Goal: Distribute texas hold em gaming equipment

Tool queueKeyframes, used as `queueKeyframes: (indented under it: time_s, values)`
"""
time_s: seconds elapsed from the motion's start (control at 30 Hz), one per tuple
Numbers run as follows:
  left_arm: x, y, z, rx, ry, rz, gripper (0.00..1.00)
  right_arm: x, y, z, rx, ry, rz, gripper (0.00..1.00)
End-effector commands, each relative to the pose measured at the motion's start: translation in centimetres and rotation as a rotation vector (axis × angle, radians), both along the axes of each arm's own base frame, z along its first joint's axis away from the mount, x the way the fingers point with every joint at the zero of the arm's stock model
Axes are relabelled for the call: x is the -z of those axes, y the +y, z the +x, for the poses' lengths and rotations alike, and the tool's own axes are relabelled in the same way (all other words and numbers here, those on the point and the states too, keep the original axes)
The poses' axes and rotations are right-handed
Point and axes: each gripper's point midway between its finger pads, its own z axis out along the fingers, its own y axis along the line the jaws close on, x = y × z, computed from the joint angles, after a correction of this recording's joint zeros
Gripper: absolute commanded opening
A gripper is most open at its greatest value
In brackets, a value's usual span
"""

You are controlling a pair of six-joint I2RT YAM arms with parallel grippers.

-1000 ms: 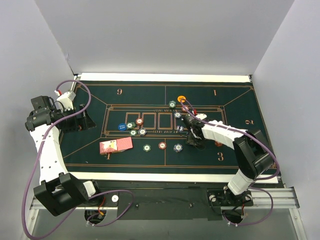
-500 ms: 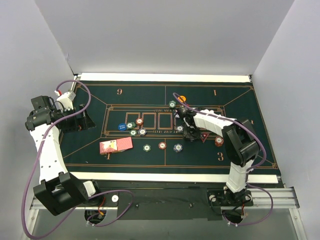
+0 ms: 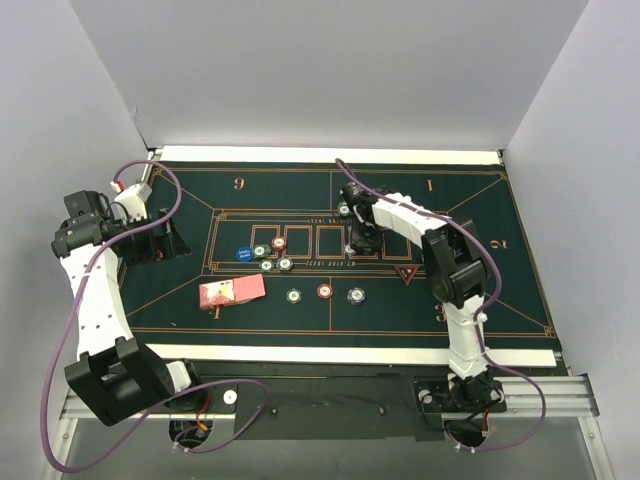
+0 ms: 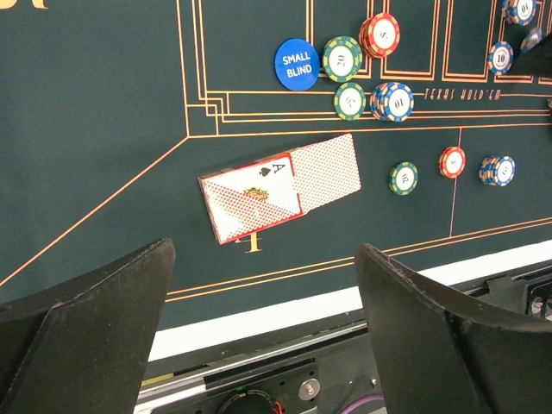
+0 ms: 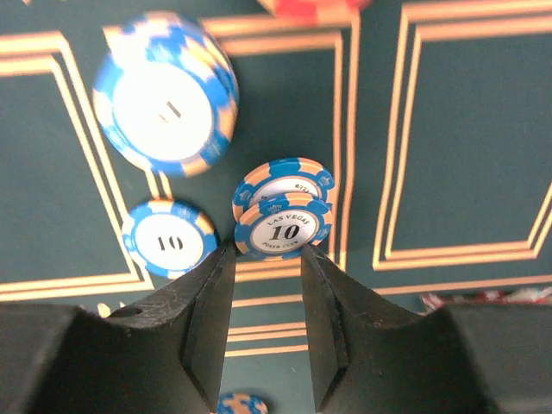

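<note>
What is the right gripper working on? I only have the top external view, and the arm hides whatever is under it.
Observer: In the right wrist view, the right gripper points at a blue-edged chip marked 10, which overlaps a second chip beneath it.
Operator: Clamped on it?
Observer: Seemingly so; the jaws stand narrowly apart, with the chip held between the tips.
Operator: Anything readable on the card pile?
Observer: The left wrist view shows an ace face up, partly covering the red-backed cards.
</note>
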Motion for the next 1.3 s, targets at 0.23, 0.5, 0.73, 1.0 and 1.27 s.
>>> queueKeyframes:
  time_s: [0.23,0.5,0.73,1.0,1.27]
  values:
    - [-1.6,0.9,1.2,0.003,-0.063,0.040,0.97,-0.5,3.1,8.6,0.007,-0.114,0.104,0.31]
    - [-1.8,0.7,0.8,0.008,-0.068,0.042,0.97,-4.3,3.3,6.4,-0.027,-0.162,0.122,0.35]
    - [-1.6,0.5,0.5,0.010,-0.068,0.038,0.97,-6.4,3.3,2.2,-0.089,-0.224,0.092,0.40]
    - [-2.1,0.4,0.5,0.012,-0.076,0.041,0.97,-2.7,4.4,-1.4,-0.098,-0.144,0.113,0.35]
    - [-2.2,0.5,0.5,0.010,-0.076,0.044,0.97,0.1,4.7,-0.6,-0.048,-0.099,0.113,0.29]
